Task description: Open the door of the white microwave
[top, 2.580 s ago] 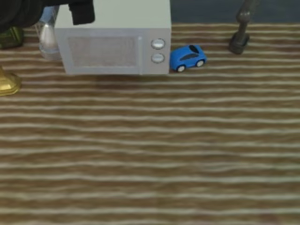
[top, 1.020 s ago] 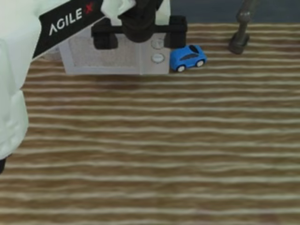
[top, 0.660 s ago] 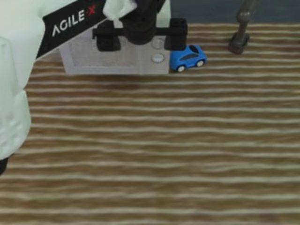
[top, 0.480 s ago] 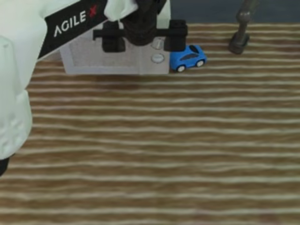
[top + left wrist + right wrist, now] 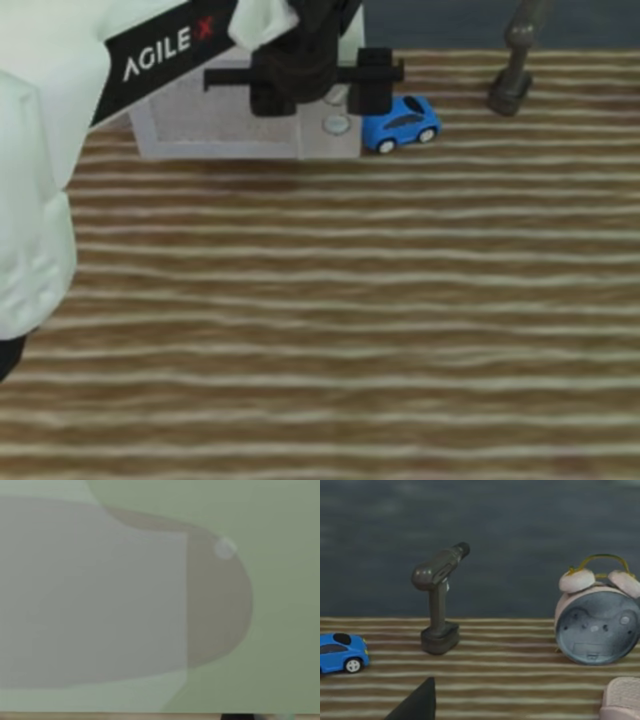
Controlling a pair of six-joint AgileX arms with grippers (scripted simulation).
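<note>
Top view: white microwave [image 5: 250,125] at the far left of the striped wooden table [image 5: 340,320], front facing the near side. Door [image 5: 215,118] with its grey mesh window flat against the front, shut, filling most of the face; two-knob panel [image 5: 338,125] at the door's right. Left arm [image 5: 60,140] reaching in from the left edge, white with a black AGILE X band, crossing over the microwave. Left gripper [image 5: 315,88] over the right end of the door, dark fingers [image 5: 372,88] spread wide, one over the window's right part, the other over the knob panel by the microwave's right edge; nothing between them. Blue toy car [image 5: 400,122] just beside the microwave's right side. Dark drill [image 5: 515,60] farther right, standing on its base at the far edge.

Left wrist view: pale surface of the microwave [image 5: 150,605] filling nearly everything, very close, with a soft shadow across it and one straight seam; nothing else distinguishable.

Right wrist view: drill [image 5: 439,600] upright on the table, toy car [image 5: 340,652] at one side, a round alarm clock [image 5: 597,625] with two bells at the other, dark backdrop behind. A dark wedge at the frame's edge too unclear to name; right gripper open or closed: cannot tell.
</note>
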